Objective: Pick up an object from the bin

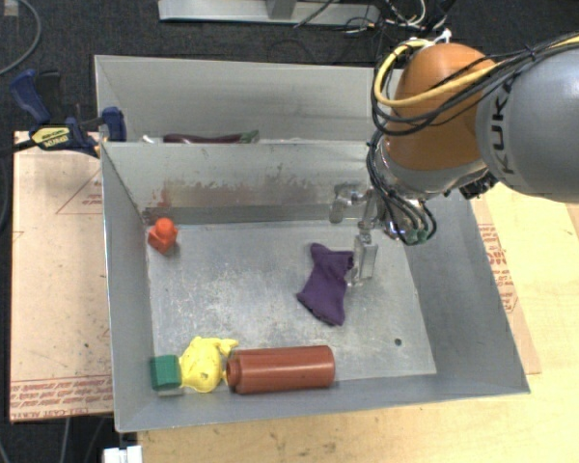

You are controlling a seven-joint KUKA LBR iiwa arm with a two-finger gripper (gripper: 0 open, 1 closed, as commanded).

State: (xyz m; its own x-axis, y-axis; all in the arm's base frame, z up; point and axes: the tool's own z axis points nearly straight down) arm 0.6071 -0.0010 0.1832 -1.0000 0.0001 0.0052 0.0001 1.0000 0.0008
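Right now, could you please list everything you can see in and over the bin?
bin: one, grey metal, middle of the view
purple lump: one, purple and cloth-like, right of the floor's middle
small piece: one, orange, far left corner of the floor
block: one, green, near left corner
soft figure: one, yellow, right beside the block
cylinder: one, brown-red, lying along the near wall, right of the soft figure
arm: one, grey with an orange cover and cables, reaching in from the right
pincer: one, metal, at the purple lump's right edge
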